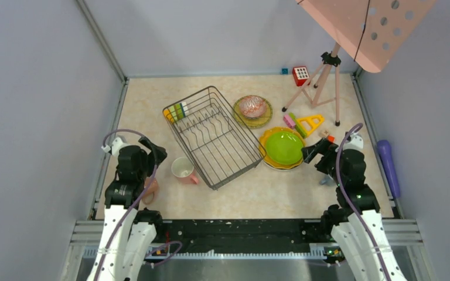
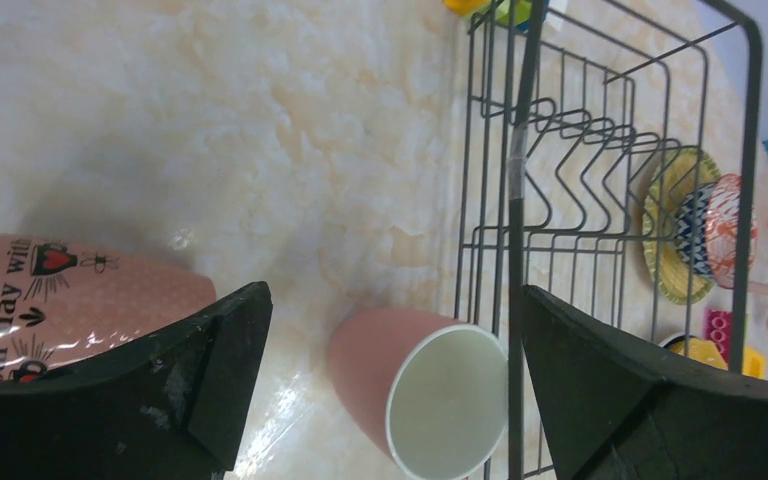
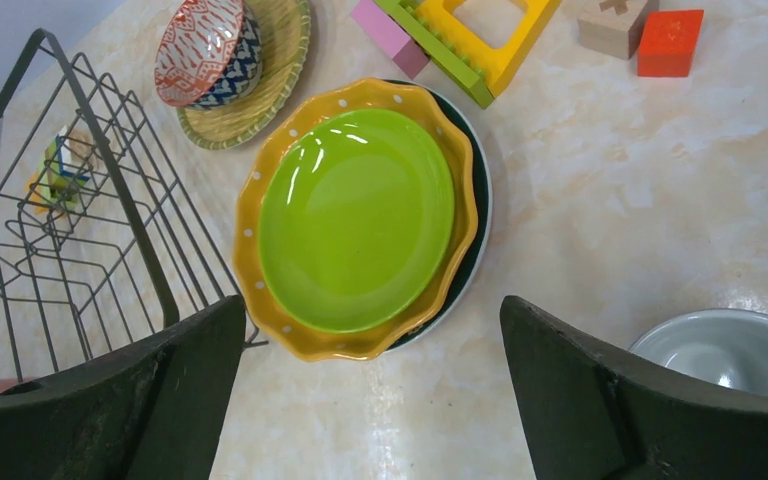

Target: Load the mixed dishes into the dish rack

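The dark wire dish rack (image 1: 214, 136) stands mid-table with no dishes in it. A pink mug (image 1: 183, 169) stands against its near-left side. My left gripper (image 1: 152, 151) is open to the left of this mug (image 2: 430, 385), with nothing between the jaws. A second, printed pink mug (image 2: 70, 300) lies to its left. The lime green plate (image 1: 283, 147) lies stacked on the yellow-orange dotted plate (image 3: 360, 345) and a white plate with a dark rim (image 3: 475, 250). My right gripper (image 1: 313, 152) is open just right of the stack (image 3: 372, 300). The grey-blue mug (image 3: 730, 350) sits by its right finger. The patterned bowl (image 1: 252, 106) rests on a woven mat.
Toy blocks (image 1: 304, 123) lie behind the plates, with a red block (image 1: 300, 74) at the back. A pink tripod (image 1: 323, 82) stands at the back right under a pink board. A purple object (image 1: 388, 167) lies outside the right rail.
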### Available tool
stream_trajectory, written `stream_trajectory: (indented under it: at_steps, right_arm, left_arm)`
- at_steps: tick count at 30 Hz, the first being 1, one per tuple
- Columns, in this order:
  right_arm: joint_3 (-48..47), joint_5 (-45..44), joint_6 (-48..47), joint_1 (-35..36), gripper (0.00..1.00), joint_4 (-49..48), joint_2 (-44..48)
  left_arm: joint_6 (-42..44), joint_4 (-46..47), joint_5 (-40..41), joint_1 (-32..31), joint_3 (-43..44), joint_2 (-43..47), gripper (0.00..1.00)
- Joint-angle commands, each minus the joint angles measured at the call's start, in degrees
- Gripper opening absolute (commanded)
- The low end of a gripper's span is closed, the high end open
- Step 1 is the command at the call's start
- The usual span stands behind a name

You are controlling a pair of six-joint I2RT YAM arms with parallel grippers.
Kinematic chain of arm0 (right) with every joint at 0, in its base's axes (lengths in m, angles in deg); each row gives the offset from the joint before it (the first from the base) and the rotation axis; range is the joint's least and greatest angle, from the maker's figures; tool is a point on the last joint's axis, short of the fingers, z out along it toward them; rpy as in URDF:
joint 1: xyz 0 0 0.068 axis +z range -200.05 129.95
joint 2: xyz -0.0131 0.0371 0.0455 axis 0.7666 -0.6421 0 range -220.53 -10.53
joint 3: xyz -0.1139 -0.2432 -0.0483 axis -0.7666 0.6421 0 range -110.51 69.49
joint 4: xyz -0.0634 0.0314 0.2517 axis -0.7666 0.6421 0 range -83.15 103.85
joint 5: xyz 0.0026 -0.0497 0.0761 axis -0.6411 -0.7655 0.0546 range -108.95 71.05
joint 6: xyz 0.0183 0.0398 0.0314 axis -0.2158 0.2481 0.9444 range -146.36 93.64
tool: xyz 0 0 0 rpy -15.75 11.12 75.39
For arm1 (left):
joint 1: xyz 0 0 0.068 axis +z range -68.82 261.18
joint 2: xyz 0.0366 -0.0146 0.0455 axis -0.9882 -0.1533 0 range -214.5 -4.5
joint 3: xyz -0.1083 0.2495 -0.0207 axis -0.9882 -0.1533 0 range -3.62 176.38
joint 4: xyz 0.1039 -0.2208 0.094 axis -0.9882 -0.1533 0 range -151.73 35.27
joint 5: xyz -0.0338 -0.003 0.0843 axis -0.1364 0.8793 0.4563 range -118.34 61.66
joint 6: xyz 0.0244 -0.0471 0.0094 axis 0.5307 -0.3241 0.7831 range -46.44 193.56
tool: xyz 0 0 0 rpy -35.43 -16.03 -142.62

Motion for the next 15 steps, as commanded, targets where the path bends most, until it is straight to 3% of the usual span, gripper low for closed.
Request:
stream_trajectory:
  at_steps: [1,10,15]
  right_arm:
    - [-3.9,-0.51,1.3,0.41,0.96,1.51,-0.47]
    - [-6.66,-4.31,2.04,0.39,0.96,3.99,-4.86]
    - [-6.65,-4.58,2.07,0.44,0.95,2.29,-6.32]
  left_arm:
    - [-0.13,-5.25,-0.82,-0.1,3.1,-0.09,0.98]
    - [4.2,-15.3,-5.09,-0.04,9.5,-1.4,0.9]
    - [5.11,-15.37,-6.07,-0.07,10.15,-3.02,0.9]
